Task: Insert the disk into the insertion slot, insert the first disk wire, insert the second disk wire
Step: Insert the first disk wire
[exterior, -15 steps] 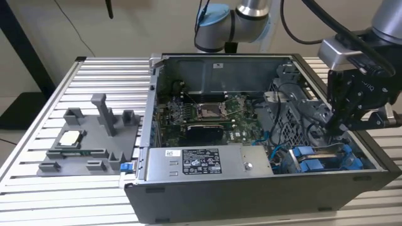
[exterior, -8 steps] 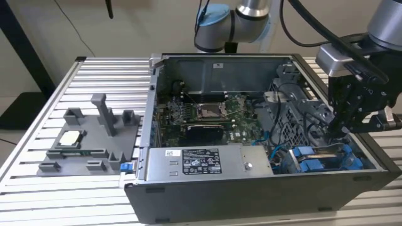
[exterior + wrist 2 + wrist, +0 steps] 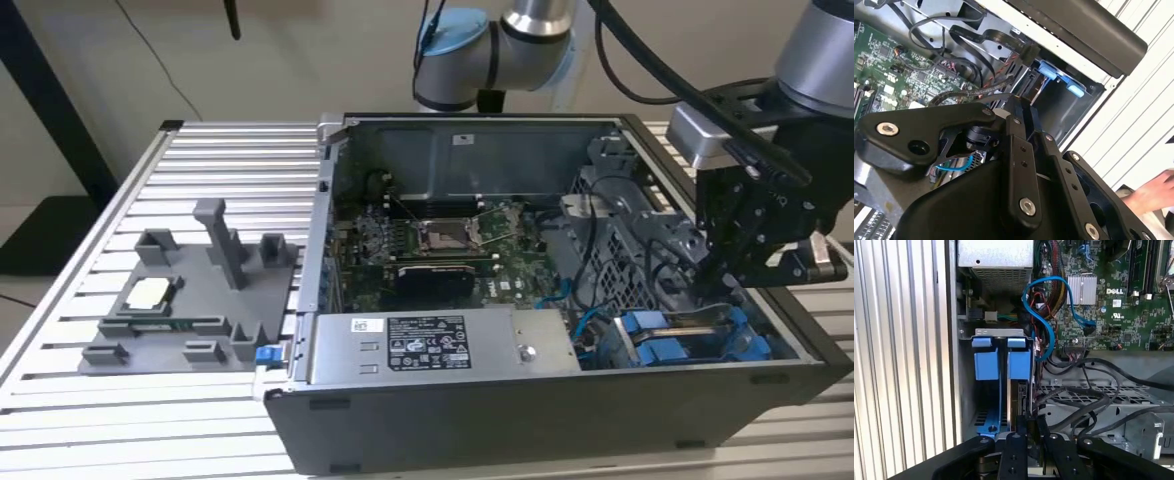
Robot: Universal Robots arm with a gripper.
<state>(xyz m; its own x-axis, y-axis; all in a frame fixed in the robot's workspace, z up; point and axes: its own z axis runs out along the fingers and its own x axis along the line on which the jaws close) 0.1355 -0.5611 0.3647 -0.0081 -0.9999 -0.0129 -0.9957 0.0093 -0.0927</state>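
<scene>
**A:** Exterior view, 9 o'clock of the case. What is in the tray?

**B:** The grey parts tray (image 3: 200, 345) sits on the slatted table (image 3: 214, 150). It holds a processor chip (image 3: 150, 293) in one pocket. A thin green board (image 3: 167, 323) lies flat just at the chip's 6 o'clock.

**A:** And the case?

**B:** The computer case (image 3: 534, 420) is open.
- Centre: motherboard (image 3: 441, 250).
- 6 o'clock: power-supply box (image 3: 427, 345).
- 4 o'clock corner: insertion slot (image 3: 694, 340), with its blue fittings showing.

**A:** Where is the disk?

**B:** In the first wrist view the disk (image 3: 1021, 395) stands on edge inside the slot, in the compartment nearer the black cables (image 3: 1079, 400). The neighbouring compartment holds a second blue carrier (image 3: 988, 365). A blue cable (image 3: 1046, 305) loops from the motherboard to the slot's mouth, where its end is hidden.

**A:** And the gripper?

**B:** The gripper (image 3: 1028, 421) is down inside the case, right at the disk's exposed end. I cannot tell whether it is pinching the disk or spread.

**A:** Anything else?

**B:** A person's hand (image 3: 1154, 187) is outside the case, over the table.
</scene>
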